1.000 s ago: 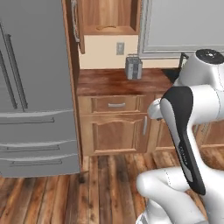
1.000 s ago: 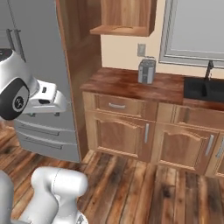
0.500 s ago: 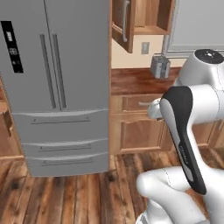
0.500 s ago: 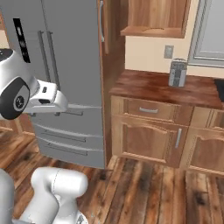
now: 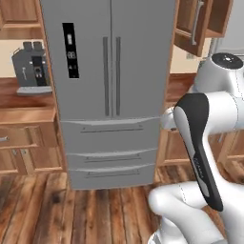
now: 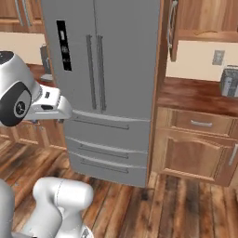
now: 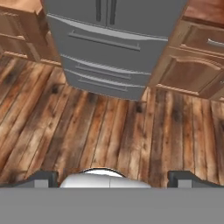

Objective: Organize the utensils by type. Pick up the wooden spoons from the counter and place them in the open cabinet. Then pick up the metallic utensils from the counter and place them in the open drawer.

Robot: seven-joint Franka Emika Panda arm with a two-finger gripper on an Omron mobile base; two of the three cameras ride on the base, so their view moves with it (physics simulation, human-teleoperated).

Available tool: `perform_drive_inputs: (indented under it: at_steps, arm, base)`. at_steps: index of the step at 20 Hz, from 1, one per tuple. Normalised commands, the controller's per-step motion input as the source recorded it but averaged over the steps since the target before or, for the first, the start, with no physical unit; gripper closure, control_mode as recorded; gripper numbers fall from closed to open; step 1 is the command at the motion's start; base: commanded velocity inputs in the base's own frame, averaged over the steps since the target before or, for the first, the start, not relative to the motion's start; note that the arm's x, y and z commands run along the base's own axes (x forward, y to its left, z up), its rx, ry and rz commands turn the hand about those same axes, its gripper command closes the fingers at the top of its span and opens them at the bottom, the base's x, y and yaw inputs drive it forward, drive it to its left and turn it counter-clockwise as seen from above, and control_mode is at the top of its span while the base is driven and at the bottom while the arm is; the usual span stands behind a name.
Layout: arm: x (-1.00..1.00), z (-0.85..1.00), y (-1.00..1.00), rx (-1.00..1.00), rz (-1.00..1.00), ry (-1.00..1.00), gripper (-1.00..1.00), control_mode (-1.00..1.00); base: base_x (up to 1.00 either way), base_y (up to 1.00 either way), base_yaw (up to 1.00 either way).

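Note:
My gripper (image 7: pixel 113 178) hangs over the wooden floor in front of the fridge, open, with nothing between its two dark fingertips (image 7: pixel 43 177). The counter (image 6: pixel 200 93) runs to the right of the fridge, and a stretch of the counter (image 5: pixel 178 83) shows beside my arm. Above it hangs the open cabinet (image 6: pixel 204 18), its door with the grey bar handle swung out; in the left base view the open cabinet (image 5: pixel 200 24) sits at the upper right. The utensils, wooden and metallic, are out of view, and the open drawer shows only partly, at the left edge below the coffee machine.
A tall grey fridge (image 5: pixel 112 71) fills the middle, also the fridge (image 6: pixel 100 69). A coffee machine (image 5: pixel 31 66) stands on a counter to its left, a toaster (image 6: pixel 230 81) at the far right. Base cabinets (image 7: pixel 192 74) flank the plank floor (image 7: pixel 100 131).
The whole picture has slid to the right: the base has turned left, bringing the fridge to the middle and pushing counter and cabinet to the right edge. The gripper stays open.

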Motion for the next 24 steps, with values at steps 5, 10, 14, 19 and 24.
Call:
perform_drive_inputs:
  at_steps: [5,10,14,19,24]
  arm:
    - [0.0,0.0,0.0,0.0,0.0,0.0,-1.0,1.0]
    - [0.0,0.0,0.0,0.0,0.0,0.0,-1.0,1.0]
    - [0.0,0.0,0.0,0.0,0.0,0.0,-1.0,1.0]
    - [0.0,0.0,0.0,0.0,0.0,0.0,-1.0,1.0]
    - [0.0,0.0,0.0,0.0,0.0,0.0,-1.0,1.0]
  base:
    - [0.0,1.0,0.15]
    - [0.0,1.0,0.15]
    - [0.0,1.0,0.13]
    - [0.01,1.0,0.09]
    - [0.05,1.0,0.04]
